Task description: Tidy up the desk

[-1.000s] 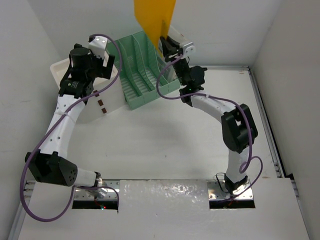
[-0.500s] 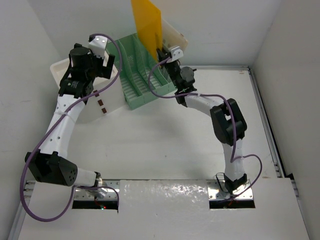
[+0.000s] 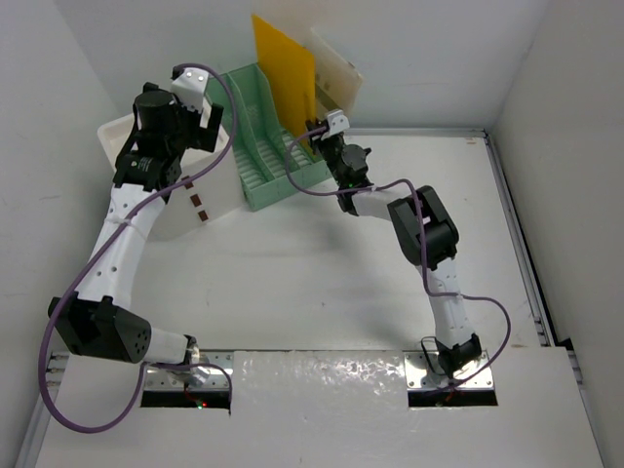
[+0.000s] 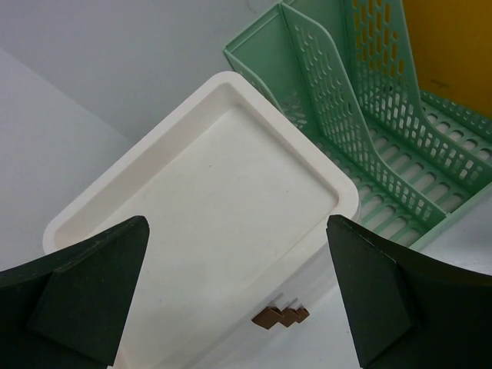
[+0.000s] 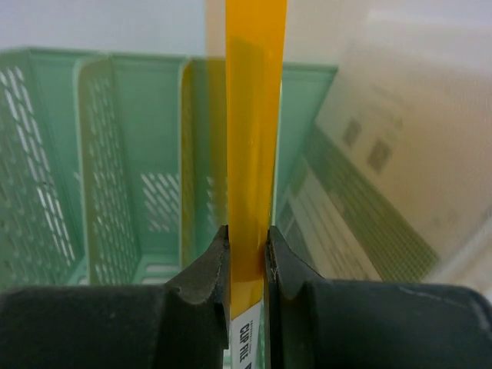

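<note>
White walls close in on the desk (image 3: 292, 283), which spreads flat beneath both arms and carries a green file rack (image 3: 268, 146) at its far side. An orange folder (image 5: 254, 115) stands on edge at the rack's right-hand slot, long axis upright, just beside a pale folder (image 3: 336, 68). Directly below, the right pincer (image 5: 247, 246) is clenched on the orange folder's lower edge. Farther off, the left pincer (image 4: 238, 246) hangs released over a white drawer box (image 4: 192, 177).

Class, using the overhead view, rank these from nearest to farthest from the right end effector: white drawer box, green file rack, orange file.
1. Orange file, clamped in the right end effector.
2. Green file rack, just left of it.
3. White drawer box, far left, beyond the rack.
</note>
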